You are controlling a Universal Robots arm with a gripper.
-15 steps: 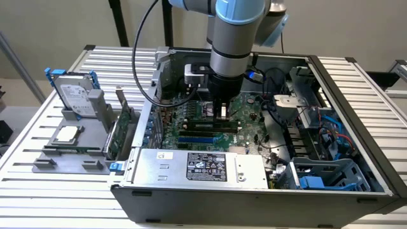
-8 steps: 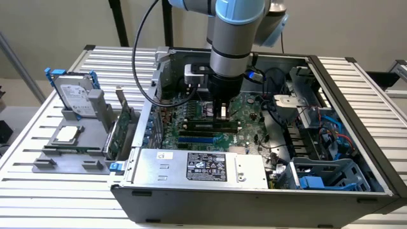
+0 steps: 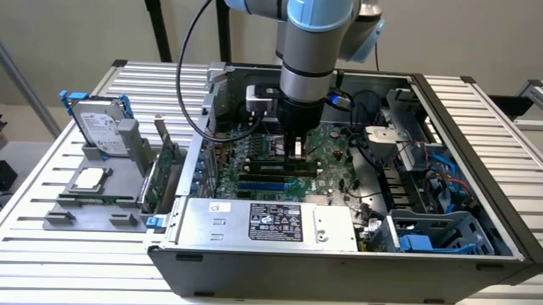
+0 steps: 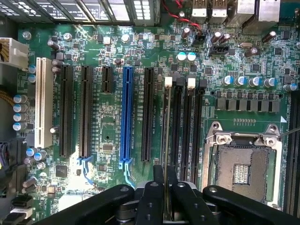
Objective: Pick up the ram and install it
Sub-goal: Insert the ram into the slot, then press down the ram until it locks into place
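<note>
The ram (image 4: 166, 140) is seen edge-on in the wrist view, pinched between the fingers (image 4: 152, 197) of the gripper (image 4: 165, 199) at the lower centre of the frame and held upright and parallel to the memory slots (image 4: 187, 131), evidently so that it can be lined up with one. Whether it is seated cannot be told. In the exterior view the gripper (image 3: 297, 149) is shown lowered into the open computer case (image 3: 475, 146) at frame centre, with the hard drive (image 3: 100, 130) left on the tabletop (image 3: 34, 184) at the left.

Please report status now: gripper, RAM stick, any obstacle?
Black gripper shut on thin green ram stick, seen edge-on. Stick is down at a black memory slot on green motherboard. Nothing between stick and slots.
</note>
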